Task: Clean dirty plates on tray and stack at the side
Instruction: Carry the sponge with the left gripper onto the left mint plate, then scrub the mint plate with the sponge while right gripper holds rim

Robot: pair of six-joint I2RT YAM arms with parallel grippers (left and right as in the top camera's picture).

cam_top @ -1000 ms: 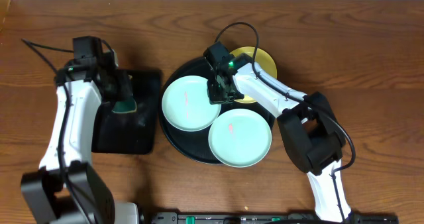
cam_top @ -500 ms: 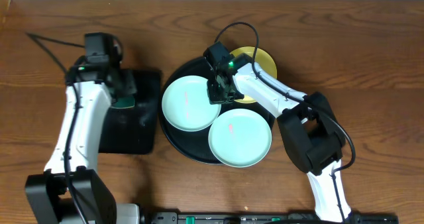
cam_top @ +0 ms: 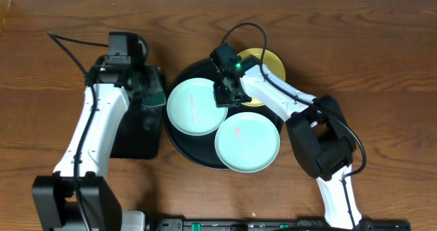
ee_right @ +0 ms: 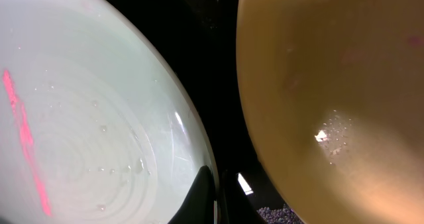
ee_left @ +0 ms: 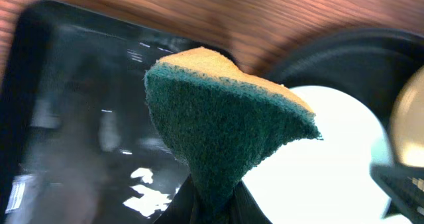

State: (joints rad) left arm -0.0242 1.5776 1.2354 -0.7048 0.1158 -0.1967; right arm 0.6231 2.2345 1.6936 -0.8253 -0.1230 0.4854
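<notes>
On the round black tray (cam_top: 183, 139) lie two mint-green plates, one at the left (cam_top: 195, 108) and one at the front right (cam_top: 247, 141), each with a pink smear. The yellow plate (cam_top: 268, 61) lies at the tray's back right. My left gripper (cam_top: 145, 87) is shut on a green and yellow sponge (ee_left: 225, 121) over the rectangular tray's right edge, beside the left green plate (ee_left: 331, 158). My right gripper (cam_top: 224, 98) is shut on the right rim of the left green plate (ee_right: 93, 131), one finger on top (ee_right: 202, 201). The yellow plate (ee_right: 331, 85) is beside it.
A smaller black rectangular tray (cam_top: 140, 137) with wet patches (ee_left: 142, 191) lies left of the round tray. Brown wooden table (cam_top: 382, 74) surrounds both. Black cables run from both arms at the back.
My left arm has carried the sponge to the right, from the rectangular tray's middle to its right edge near the left green plate. The right arm has not moved.
</notes>
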